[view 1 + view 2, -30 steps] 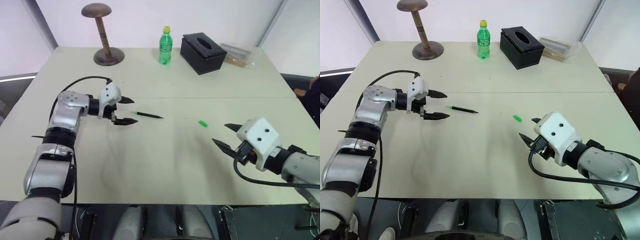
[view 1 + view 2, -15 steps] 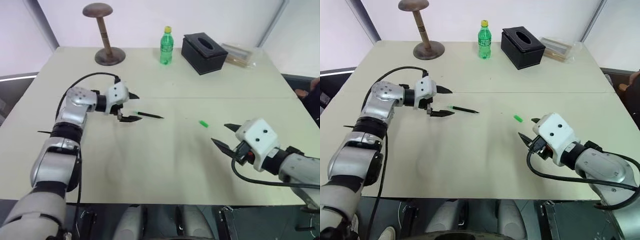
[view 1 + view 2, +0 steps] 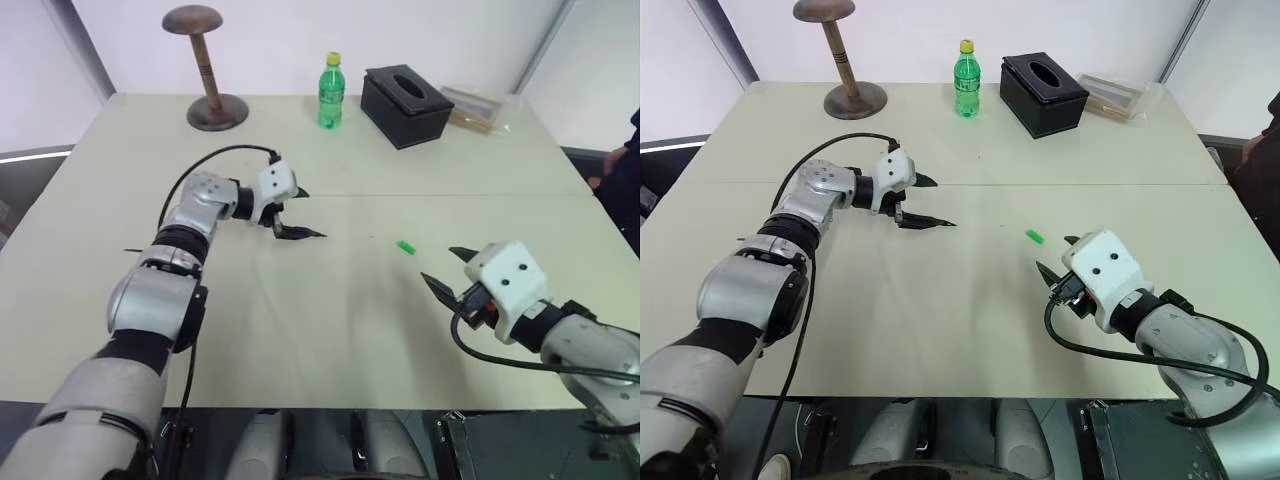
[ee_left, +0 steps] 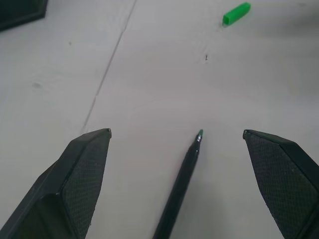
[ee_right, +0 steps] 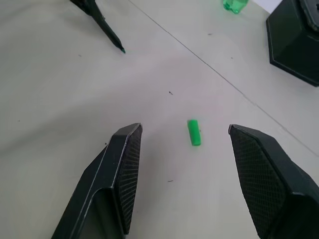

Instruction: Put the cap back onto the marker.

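My left gripper [image 4: 177, 144] stands wide, nothing held, one finger on either side of the marker [image 4: 178, 191]. The marker lies flat on the table [image 3: 300, 330]. Its long axis runs nearly along my pointing direction, tip forward and toward the cap [image 4: 236, 13], with the barrel below the fingers, not touching either. Judgement: lowering onto the marker before closing should catch the barrel across its width.

My right gripper [image 5: 184, 149] is also parted and empty. The cap lies flat on the table just ahead of it, between the finger lines, well apart from the marker tip. The left arm is nearer the marker and the right arm nearer the cap. Neither item has been lifted yet.
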`<action>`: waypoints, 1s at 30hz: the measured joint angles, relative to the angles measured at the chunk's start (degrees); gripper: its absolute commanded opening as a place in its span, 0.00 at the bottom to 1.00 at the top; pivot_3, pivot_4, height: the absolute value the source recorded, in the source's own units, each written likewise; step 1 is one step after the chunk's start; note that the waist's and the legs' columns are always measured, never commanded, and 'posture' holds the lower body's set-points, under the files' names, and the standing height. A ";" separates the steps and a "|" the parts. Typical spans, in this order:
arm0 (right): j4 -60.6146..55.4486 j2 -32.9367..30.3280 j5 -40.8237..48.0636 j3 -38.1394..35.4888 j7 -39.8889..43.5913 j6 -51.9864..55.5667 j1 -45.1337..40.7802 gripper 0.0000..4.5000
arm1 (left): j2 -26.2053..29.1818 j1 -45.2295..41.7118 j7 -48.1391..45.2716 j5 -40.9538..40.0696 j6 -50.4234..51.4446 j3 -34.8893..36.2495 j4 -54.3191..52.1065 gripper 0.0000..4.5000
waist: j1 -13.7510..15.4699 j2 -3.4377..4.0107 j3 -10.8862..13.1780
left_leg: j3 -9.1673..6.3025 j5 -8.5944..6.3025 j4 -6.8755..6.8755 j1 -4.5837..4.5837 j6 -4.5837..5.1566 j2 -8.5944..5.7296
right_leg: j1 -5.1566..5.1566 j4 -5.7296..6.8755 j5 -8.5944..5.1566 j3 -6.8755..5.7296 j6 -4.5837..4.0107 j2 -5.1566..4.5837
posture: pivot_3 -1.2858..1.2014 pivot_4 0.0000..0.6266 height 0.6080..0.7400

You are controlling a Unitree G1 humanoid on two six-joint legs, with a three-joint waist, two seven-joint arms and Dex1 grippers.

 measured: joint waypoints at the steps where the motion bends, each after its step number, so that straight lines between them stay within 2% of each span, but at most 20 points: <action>1: -0.06 0.04 -0.01 0.13 -0.49 -0.34 0.40 0.63 | -0.17 0.00 0.43 0.66 0.30 -0.20 0.41 0.99 | -0.02 -0.01 0.00 | 0.00 0.00 0.00 0.00 0.00 0.00 | 0.00 0.00 0.00 0.00 0.00 0.00 | 0.52 0.24 1.00; 13: -0.10 -0.65 0.25 0.62 -5.12 -3.96 3.54 0.63 | -1.38 0.00 4.56 6.12 5.11 -1.36 1.69 0.99 | 0.00 -0.01 0.01 | 0.00 0.00 0.00 0.00 0.00 0.00 | 0.00 0.01 0.00 0.00 0.00 0.01 | 0.52 0.24 1.00; 25: -0.10 -2.59 2.25 -0.57 -6.58 -4.09 4.12 0.63 | -1.52 -0.01 5.06 7.44 8.52 -1.33 1.95 0.99 | -0.09 -0.02 -0.01 | 0.00 0.00 0.00 0.05 0.00 0.01 | 0.03 0.03 0.00 0.00 0.00 0.02 | 0.52 0.24 1.00; 29: -0.10 -3.06 2.46 -0.70 -7.07 -4.12 4.41 0.63 | -1.72 0.00 4.37 7.52 8.61 -1.37 1.95 0.74 | -0.08 -0.02 -0.02 | 0.00 0.00 0.01 0.06 0.00 0.01 | 0.04 0.05 0.00 0.00 0.00 0.02 | 0.52 0.24 1.00; 30: -0.11 -3.23 2.52 -0.74 -7.17 -4.20 4.48 0.63 | -1.74 0.00 4.19 7.56 8.62 -1.41 1.95 0.61 | -0.07 -0.02 -0.02 | 0.00 0.00 0.01 0.06 0.00 0.01 | 0.05 0.05 0.00 0.00 0.00 0.02 | 0.52 0.24 1.00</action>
